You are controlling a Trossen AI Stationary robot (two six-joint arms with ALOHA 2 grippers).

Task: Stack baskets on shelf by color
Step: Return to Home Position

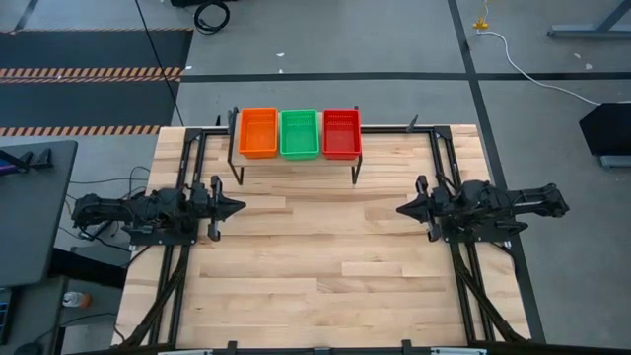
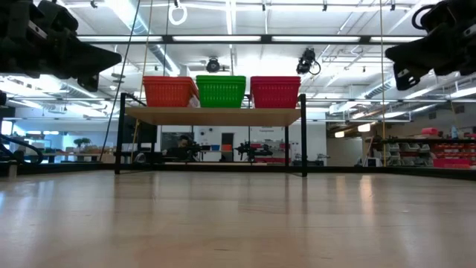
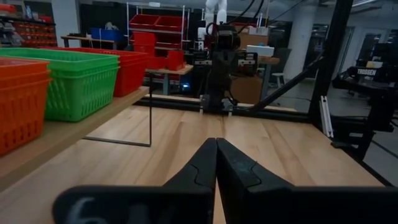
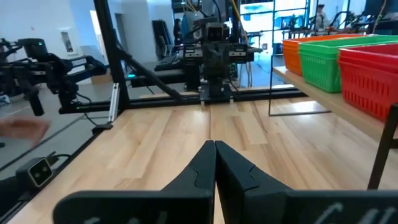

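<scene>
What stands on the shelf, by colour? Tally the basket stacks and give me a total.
Orange stack: 1
Green stack: 1
Red stack: 1
Total: 3 stacks, side by side on the shelf. How many baskets each stack holds cannot be told.

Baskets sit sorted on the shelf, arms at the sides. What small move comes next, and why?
Probably just hold both arms at rest: the orange stack, green stack and red stack stand side by side on the shelf, and the left gripper and right gripper are shut, empty, off to either side.
</scene>
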